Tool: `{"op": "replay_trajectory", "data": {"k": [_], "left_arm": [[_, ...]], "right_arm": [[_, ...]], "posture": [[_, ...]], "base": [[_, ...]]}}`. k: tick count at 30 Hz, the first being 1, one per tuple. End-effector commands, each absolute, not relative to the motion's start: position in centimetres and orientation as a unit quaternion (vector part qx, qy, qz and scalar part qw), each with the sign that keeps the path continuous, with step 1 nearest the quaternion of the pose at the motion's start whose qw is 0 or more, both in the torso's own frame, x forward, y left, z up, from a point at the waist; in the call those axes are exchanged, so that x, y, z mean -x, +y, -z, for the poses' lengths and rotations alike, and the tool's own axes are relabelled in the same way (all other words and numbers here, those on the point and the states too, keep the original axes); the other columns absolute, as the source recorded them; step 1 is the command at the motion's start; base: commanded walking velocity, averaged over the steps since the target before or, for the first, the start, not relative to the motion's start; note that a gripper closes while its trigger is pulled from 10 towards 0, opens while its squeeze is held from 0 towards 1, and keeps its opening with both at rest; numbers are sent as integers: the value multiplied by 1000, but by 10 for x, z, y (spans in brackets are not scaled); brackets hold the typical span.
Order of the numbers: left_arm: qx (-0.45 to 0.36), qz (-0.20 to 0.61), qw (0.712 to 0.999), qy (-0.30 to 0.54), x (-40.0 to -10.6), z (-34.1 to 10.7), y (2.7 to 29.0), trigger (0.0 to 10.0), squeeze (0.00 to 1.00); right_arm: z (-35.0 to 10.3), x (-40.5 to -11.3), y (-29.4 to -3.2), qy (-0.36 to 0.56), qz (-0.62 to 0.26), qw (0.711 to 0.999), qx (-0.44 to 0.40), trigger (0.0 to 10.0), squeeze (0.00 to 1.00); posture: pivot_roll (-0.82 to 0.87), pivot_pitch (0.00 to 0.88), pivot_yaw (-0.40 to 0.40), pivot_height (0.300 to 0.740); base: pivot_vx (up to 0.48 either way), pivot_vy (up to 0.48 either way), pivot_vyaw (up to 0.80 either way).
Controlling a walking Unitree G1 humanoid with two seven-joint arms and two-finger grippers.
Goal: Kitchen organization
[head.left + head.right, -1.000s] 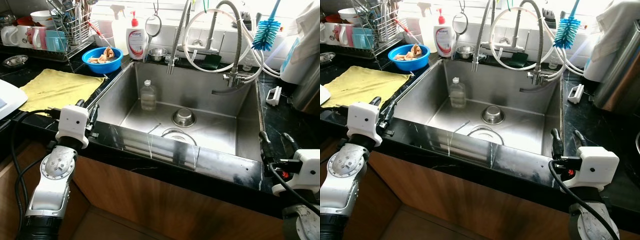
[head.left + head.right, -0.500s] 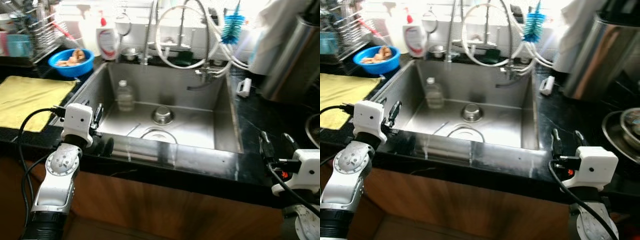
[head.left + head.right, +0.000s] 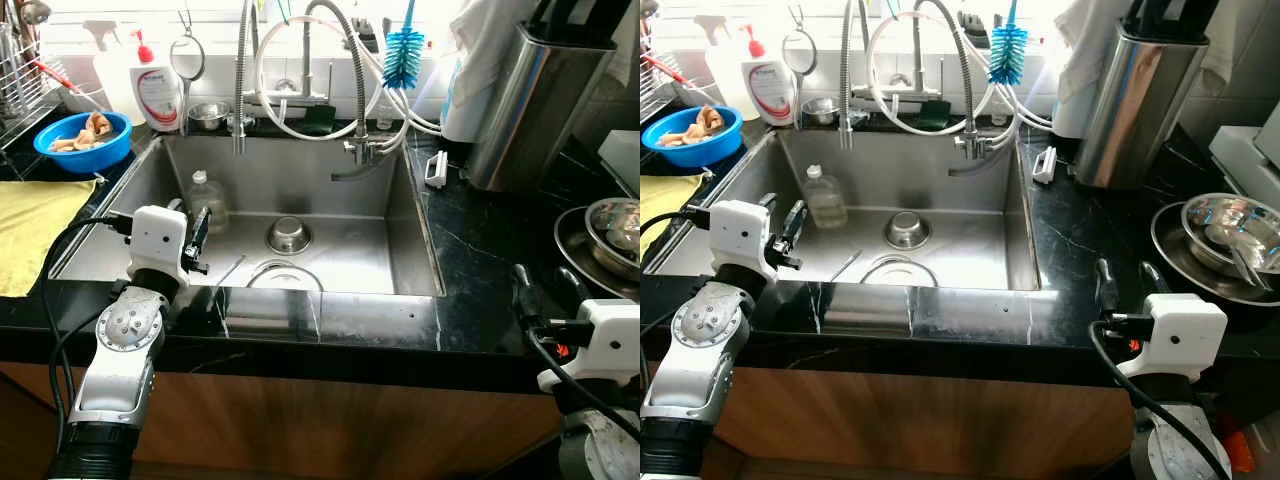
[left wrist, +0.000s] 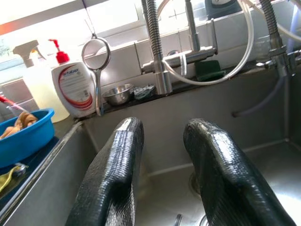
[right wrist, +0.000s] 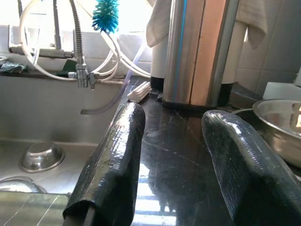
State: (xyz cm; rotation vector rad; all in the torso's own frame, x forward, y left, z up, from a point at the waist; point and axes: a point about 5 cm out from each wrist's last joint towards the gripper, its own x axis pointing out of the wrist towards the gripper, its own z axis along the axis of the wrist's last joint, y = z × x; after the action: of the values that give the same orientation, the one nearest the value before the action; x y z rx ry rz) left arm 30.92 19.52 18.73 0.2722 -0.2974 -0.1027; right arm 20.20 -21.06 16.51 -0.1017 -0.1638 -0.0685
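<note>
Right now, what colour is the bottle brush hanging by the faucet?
Bottle brush: blue-teal bristles; clearest in the right eye view.

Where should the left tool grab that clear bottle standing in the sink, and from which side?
Take the clear bottle by its narrow neck under the cap, coming from above and from the sink's front edge. It stands upright near the left wall, so there is little room on that side. The left tool hovers open beside it.

The left gripper (image 3: 193, 236) has moved level from beside the counter's front edge to hang over the sink (image 3: 415, 225) rim, the plastic bottle (image 3: 206, 199) just ahead of its parted fingers.
</note>
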Motion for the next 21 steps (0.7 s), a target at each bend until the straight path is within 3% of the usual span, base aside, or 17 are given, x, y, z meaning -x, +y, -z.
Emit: {"op": "replay_trajectory", "data": {"k": [1, 7, 11, 21], "left_arm": [[-131, 48, 979, -145, -312, -189, 196, 10000, 0], [-141, 52, 978, -147, -310, -188, 196, 10000, 0], [-139, 50, 978, -147, -311, -188, 195, 10000, 0], [-133, 50, 979, -147, -310, -187, 196, 10000, 0]], "right_arm": [[-166, -204, -211, -80, 34, 995, 54, 10000, 0], [-166, -203, -211, -78, 34, 995, 56, 10000, 0], [-166, -203, -212, -77, 34, 995, 57, 10000, 0], [-166, -202, -213, -75, 34, 995, 59, 10000, 0]], "posture": [[-17, 0, 12, 740], [-18, 0, 8, 740], [-20, 8, 6, 740], [-19, 11, 3, 740]], "base": [[0, 0, -763], [0, 0, -763], [0, -329, -763], [0, 0, -761]]}}
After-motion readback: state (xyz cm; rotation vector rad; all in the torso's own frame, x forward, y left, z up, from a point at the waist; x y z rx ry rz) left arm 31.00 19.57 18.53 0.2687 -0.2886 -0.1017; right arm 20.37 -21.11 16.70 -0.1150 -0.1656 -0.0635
